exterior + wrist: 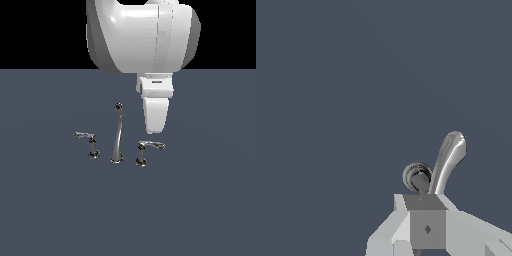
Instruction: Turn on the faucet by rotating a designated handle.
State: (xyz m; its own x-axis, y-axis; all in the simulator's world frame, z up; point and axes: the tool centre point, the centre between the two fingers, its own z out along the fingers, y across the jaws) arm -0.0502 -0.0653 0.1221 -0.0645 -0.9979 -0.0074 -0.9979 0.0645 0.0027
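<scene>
Your target, the handle (150, 146), stands on the exterior view's right of the faucet (117, 134), its broad bright blade reaching out to the right from a short post on a round base. In the wrist view the same handle (448, 161) shows close up, the blade curving away from its round base, right next to the gripper body.

Just left of it rises the tall slim spout (118, 131), and further left, apart from the spout, stands the smaller lever (86, 136) with its thinner arm. All three pieces sit on the plain grey worktop (200, 210).

The gripper (156, 129) hangs directly over the middle of the blade, close above it; you cannot tell from either view whether it touches the blade yet. You also cannot tell whether its jaws are parted or closed, since the exterior view shows only a single white shape and the wrist view does not settle it.

As you judge it, the approach looks nearly complete, but nothing shows the lever being turned. The contact and the whole rotation are still yours to do.
</scene>
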